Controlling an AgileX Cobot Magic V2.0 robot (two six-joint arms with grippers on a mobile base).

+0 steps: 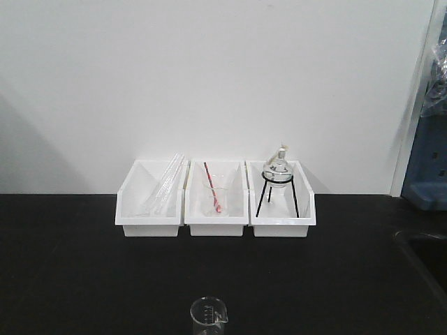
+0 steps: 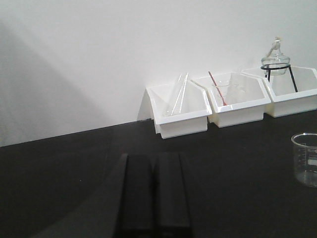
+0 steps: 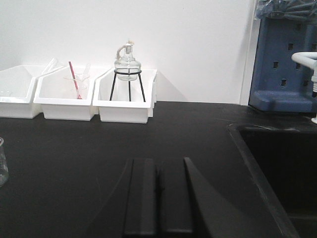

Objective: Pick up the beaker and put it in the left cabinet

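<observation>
- Starting closest in, I see the left gripper (image 2: 154, 198) with its two dark fingers pressed together. Only a thin seam shows between them and nothing is held. It hangs well above the matte black countertop (image 2: 59, 168).
- The right gripper (image 3: 158, 198) looks the same in its own wrist view, with its fingers closed against each other and empty.
- The small clear glass beaker with a pour spout (image 1: 208, 315) stands upright and alone on the countertop at the near edge of the front view. It sits off to the right of the left gripper (image 2: 306, 158) and at the far left edge of the right wrist view.
- I judge the step in hand to be the reach, which has not yet begun. I would spread the left fingers wide first, then swing right and come in level at mid-height. The pads should straddle the wall clear of the spout and close gently, since smooth glass slips and tips.
- The light grey left cabinet is in no view, so I cannot plan the placing from here.
- Farther back, three white plastic bins (image 1: 150, 227) stand side by side against the white wall (image 1: 209, 70). They hold clear glass tubes (image 1: 164, 185), a second beaker with a red rod (image 1: 215, 195), and a round glass flask (image 1: 279, 171) on a black wire stand. None of these is my target.
- A sunken black sink (image 3: 277, 163) lies to the right.
- Faint graduation marks show on the beaker, too small to read. I see no brand or label anywhere.
</observation>
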